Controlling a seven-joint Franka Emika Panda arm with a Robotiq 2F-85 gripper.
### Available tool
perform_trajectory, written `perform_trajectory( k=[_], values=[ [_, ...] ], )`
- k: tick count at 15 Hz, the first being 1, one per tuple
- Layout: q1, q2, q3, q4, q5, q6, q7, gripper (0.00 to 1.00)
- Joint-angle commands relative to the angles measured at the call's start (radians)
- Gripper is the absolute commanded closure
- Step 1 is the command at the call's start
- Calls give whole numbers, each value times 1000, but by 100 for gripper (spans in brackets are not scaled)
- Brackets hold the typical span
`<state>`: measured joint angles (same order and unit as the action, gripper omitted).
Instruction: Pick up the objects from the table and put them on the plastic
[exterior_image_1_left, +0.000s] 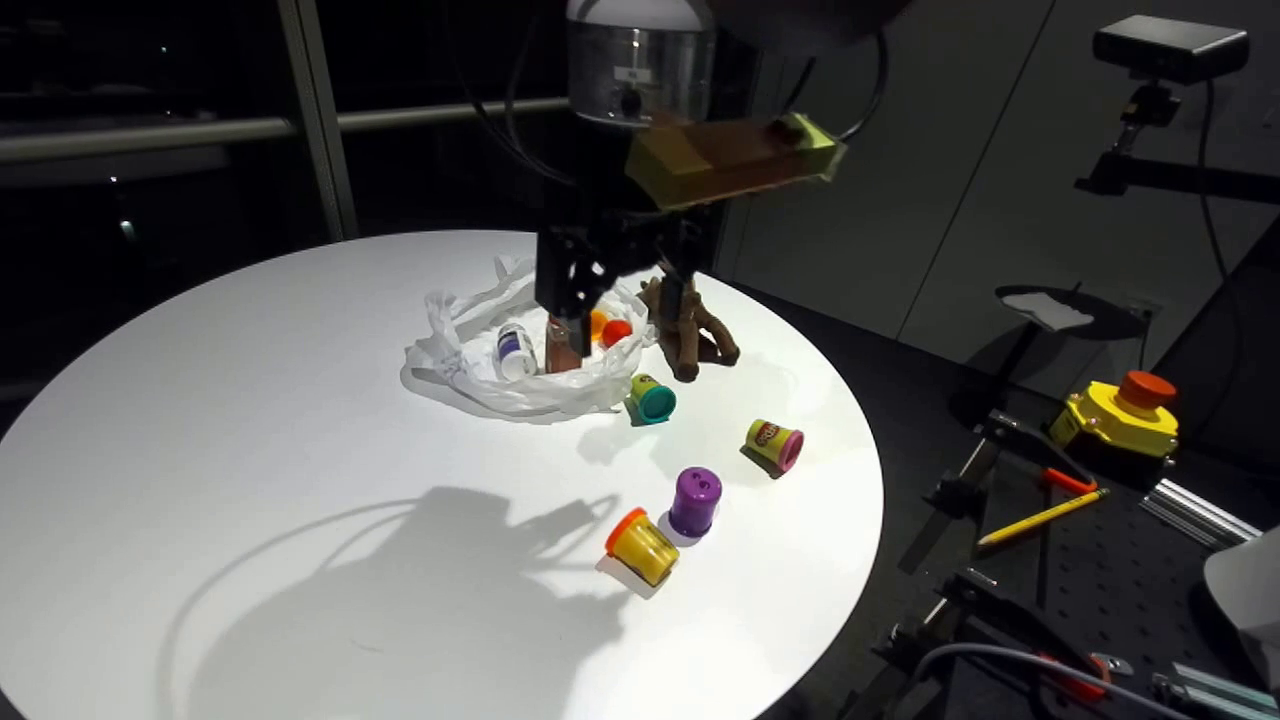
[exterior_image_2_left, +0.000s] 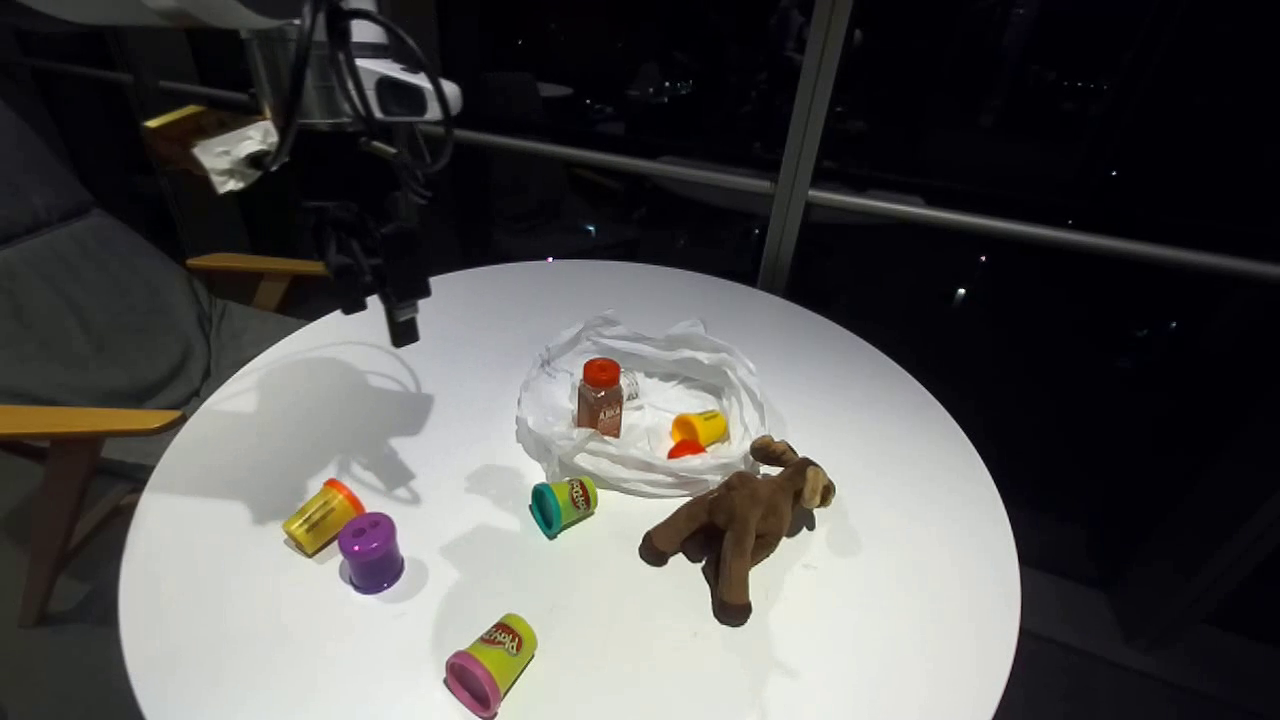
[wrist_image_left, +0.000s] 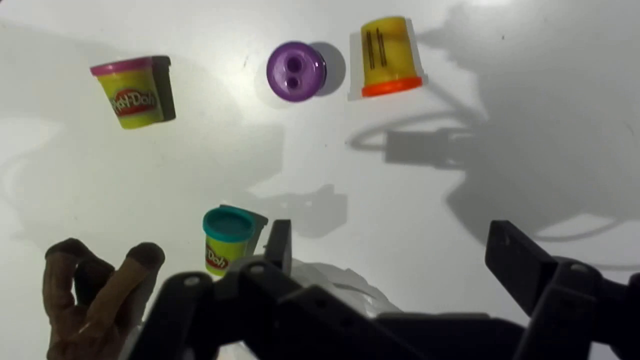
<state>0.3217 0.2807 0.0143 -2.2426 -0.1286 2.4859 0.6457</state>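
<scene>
The white plastic bag (exterior_image_2_left: 545, 405) lies spread on the table. In it are a brown jar with a red lid (exterior_image_2_left: 600, 408), a yellow cup (exterior_image_2_left: 702, 427), a red piece (exterior_image_2_left: 686, 450) and a white bottle (exterior_image_1_left: 516, 352). Outside it lie a teal-lidded tub (wrist_image_left: 227, 240), a pink-lidded tub (wrist_image_left: 131, 95), a yellow tub with an orange rim (wrist_image_left: 390, 52) and a brown plush toy (exterior_image_2_left: 745, 520). A purple container (wrist_image_left: 296, 71) stands upright beside the yellow tub. My gripper (wrist_image_left: 390, 242) is open and empty, high above the table; it also shows in an exterior view (exterior_image_2_left: 378, 318).
The round white table (exterior_image_1_left: 250, 400) ends in a curved edge. A grey chair with wooden arms (exterior_image_2_left: 90, 420) stands beside it. A dark side bench with a yellow-and-red button box (exterior_image_1_left: 1120, 415) and a pencil (exterior_image_1_left: 1043, 517) is past the edge.
</scene>
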Motion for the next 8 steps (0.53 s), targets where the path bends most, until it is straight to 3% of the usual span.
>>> perform_trajectory(
  k=[1,4,8],
  values=[
    [-9,-146,52,-256,16,128,23,0],
    [-21,-157,74,-401,39,296,31,0],
    [-16,-82,53,-455,31,436,30,0]
  ],
)
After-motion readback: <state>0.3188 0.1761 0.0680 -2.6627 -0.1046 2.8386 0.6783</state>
